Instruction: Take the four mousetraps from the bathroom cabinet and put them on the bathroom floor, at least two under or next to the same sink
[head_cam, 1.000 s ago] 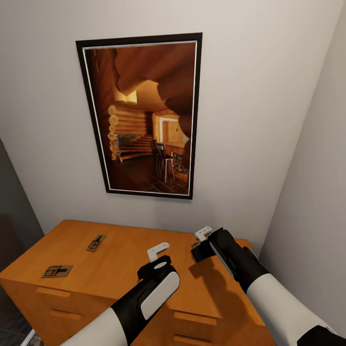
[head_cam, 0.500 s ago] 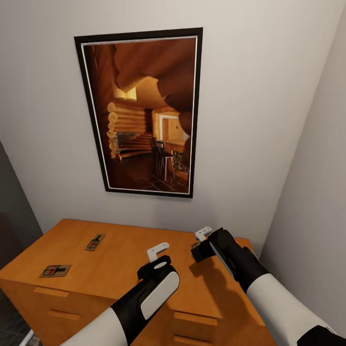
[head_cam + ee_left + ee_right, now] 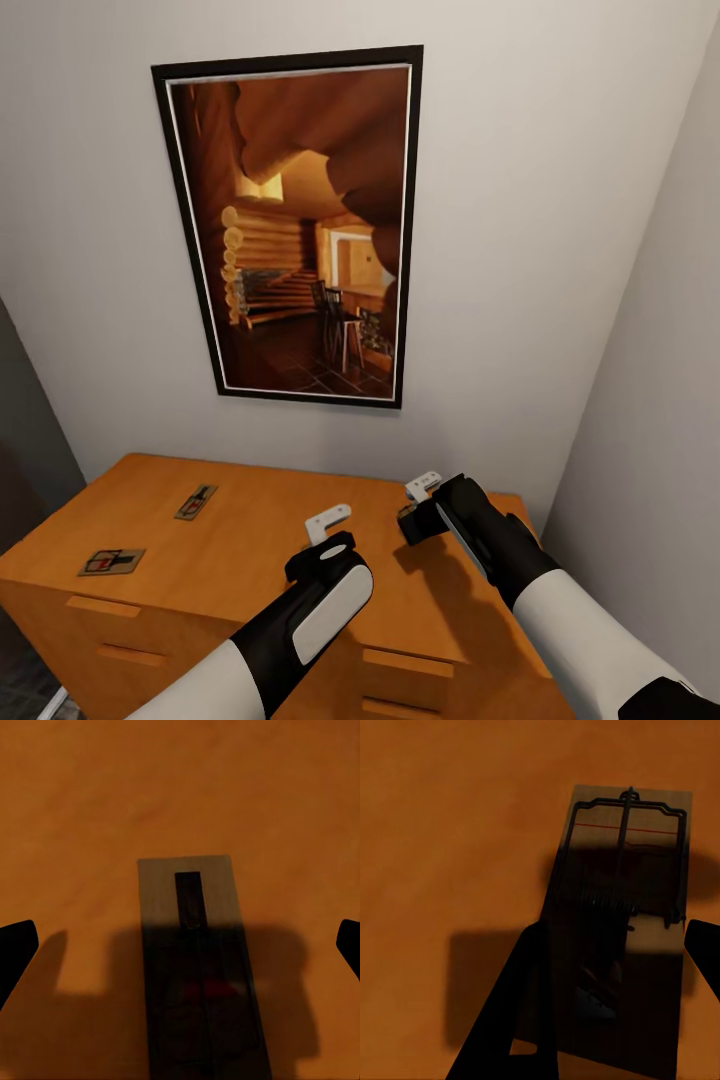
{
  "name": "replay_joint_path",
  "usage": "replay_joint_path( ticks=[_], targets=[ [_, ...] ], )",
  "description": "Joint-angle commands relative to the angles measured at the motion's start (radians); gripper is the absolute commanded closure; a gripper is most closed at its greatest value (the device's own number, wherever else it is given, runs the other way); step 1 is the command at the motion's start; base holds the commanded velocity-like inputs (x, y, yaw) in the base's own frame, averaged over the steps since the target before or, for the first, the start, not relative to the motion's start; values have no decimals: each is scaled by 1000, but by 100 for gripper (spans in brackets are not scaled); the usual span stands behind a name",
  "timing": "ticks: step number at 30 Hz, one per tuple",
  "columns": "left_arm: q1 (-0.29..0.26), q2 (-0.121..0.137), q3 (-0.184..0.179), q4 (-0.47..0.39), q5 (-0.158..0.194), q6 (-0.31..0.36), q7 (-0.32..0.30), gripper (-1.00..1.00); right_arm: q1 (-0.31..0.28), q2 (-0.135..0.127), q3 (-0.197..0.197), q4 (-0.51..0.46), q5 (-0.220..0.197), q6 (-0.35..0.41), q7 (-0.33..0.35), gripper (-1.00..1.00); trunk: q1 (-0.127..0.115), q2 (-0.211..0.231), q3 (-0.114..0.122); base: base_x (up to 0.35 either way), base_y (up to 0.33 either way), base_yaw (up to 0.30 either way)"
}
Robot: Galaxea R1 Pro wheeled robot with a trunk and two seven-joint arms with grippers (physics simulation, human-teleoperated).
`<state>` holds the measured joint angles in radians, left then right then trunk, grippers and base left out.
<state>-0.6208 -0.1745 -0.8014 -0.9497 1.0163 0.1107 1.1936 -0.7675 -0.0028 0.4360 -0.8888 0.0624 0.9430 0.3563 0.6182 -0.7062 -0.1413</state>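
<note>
Head view: 2 mousetraps lying flat on the top of the orange cabinet point(image 3: 250, 540), toward its left end. Nearer trap point(image 3: 112, 561) close to the front edge, farther trap point(image 3: 196, 502) behind it, closer to the wall. Too small to read any marks on them. Above the cabinet, a dark-framed picture point(image 3: 300, 225) of a log room on the wall. Over the cabinet's middle, the left gripper point(image 3: 328, 522), with just 1 white finger easy to see. Over the cabinet's right part, the right gripper point(image 3: 420, 492), mostly hidden by its own black wrist. Cabinet's lower front cut off by the arms and the picture edge.

Left wrist view: a third trap point(image 3: 196, 967) flat on the orange top, partly in shadow, its near end cut off. Red patch on it too dark to read. 2 black fingertips point(image 3: 15, 952) far apart at the edges, not touching the trap.

Right wrist view: a fourth trap point(image 3: 622, 922) flat on the top, wire frame and thin red line showing. No writing to read. Fingers point(image 3: 529, 1020) dark, 1 on each side of the trap; clamped or just beside, cannot tell.
</note>
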Motion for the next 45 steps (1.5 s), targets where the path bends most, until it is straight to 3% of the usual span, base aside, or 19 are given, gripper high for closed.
replay_joint_path(
  ticks=[1, 39, 42, 45],
  targets=[
    [-1, 0, -1, 0, 0, 11, 6, -100, -1, 0, 1, -1, 7, 3, 6, 100, 4, -9, -5, 0, 0, 0],
    [-1, 0, -2, -1, 1, 11, 5, -100, -1, 0, -5, -8, 5, 3, 9, 100, 4, -9, -5, 0, 0, 0],
    [-1, 0, -2, -1, 1, 11, 6, -100, -1, 0, -21, -12, 5, 3, 13, 100, 4, -9, -5, 0, 0, 0],
    [-2, 0, -2, -1, 1, 12, 5, -100, -1, 0, -68, -18, 6, 3, 18, 100, 4, -9, -5, 0, 0, 0]
  ],
)
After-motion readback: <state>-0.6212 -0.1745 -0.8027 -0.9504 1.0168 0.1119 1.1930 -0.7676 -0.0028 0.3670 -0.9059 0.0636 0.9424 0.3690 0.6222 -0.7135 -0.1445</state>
